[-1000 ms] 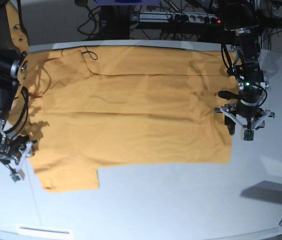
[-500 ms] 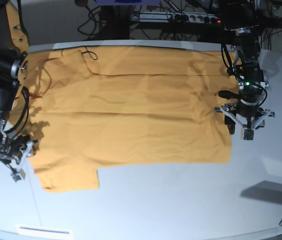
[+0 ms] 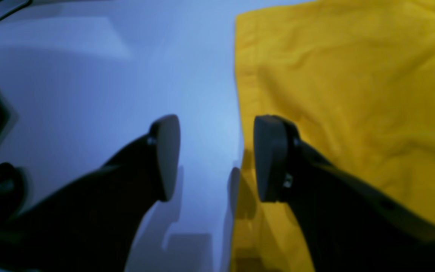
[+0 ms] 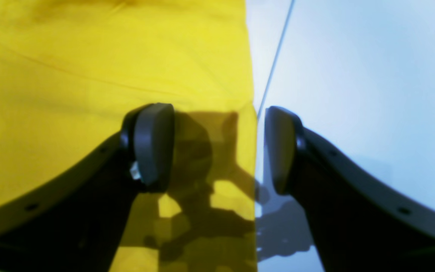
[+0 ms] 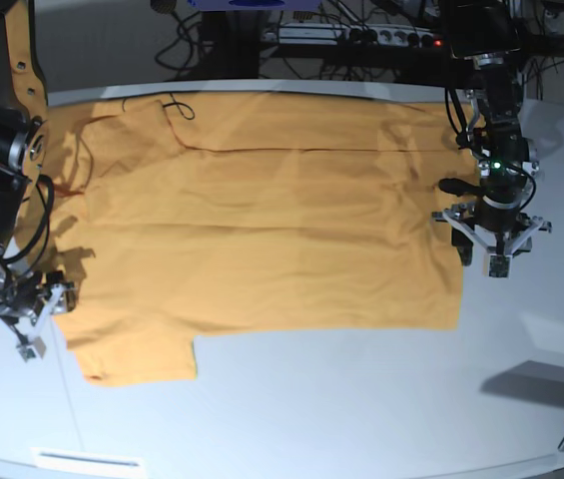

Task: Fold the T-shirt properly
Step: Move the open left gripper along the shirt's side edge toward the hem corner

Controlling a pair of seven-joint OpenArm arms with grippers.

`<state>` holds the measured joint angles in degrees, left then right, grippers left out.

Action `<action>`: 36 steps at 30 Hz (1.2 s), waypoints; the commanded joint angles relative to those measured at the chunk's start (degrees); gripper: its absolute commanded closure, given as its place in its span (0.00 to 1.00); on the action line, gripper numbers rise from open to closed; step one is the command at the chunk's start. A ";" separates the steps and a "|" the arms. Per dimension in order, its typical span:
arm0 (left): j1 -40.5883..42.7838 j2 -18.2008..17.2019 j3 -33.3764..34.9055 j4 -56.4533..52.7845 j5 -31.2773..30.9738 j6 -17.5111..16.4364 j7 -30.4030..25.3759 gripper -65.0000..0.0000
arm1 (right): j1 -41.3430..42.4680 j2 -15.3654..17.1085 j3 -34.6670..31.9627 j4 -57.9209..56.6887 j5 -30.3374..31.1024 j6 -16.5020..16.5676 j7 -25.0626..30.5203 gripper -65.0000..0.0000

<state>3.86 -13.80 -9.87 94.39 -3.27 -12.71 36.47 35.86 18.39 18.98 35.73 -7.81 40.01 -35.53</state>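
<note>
The T-shirt (image 5: 262, 225) lies spread flat across the middle and upper part of the grey table (image 5: 341, 409) in the base view, a soft, light, wrinkly cloth that I'd expect to sag and drag if lifted by one point. The left gripper (image 5: 491, 242) at the frame's right and the right gripper (image 5: 30, 317) at lower left both hang released and empty, each straddling a side edge of the cloth. Those edges, pinched through both layers near the corners, look the sensible holds.
</note>
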 commanded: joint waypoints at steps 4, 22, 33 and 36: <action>-0.74 -0.83 -0.29 0.86 -0.03 0.27 -1.35 0.51 | 1.37 0.38 0.05 0.27 -0.14 -0.01 -0.74 0.60; -6.10 -0.83 -0.37 -9.42 -0.12 0.27 -1.35 0.51 | 1.20 0.55 -0.13 0.27 -0.14 -0.01 -0.82 0.94; -13.66 -0.57 -0.37 -15.22 -0.73 0.27 -1.61 0.51 | 1.02 0.55 -0.21 0.27 -0.23 -0.01 -0.82 0.94; -16.30 -0.66 -0.37 -17.25 -0.73 0.27 -1.61 0.51 | 0.58 0.55 -0.21 0.54 -0.23 -0.01 -0.82 0.94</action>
<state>-11.31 -13.65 -10.11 76.58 -3.88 -12.71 36.03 35.55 18.22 18.87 35.81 -7.31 40.05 -35.18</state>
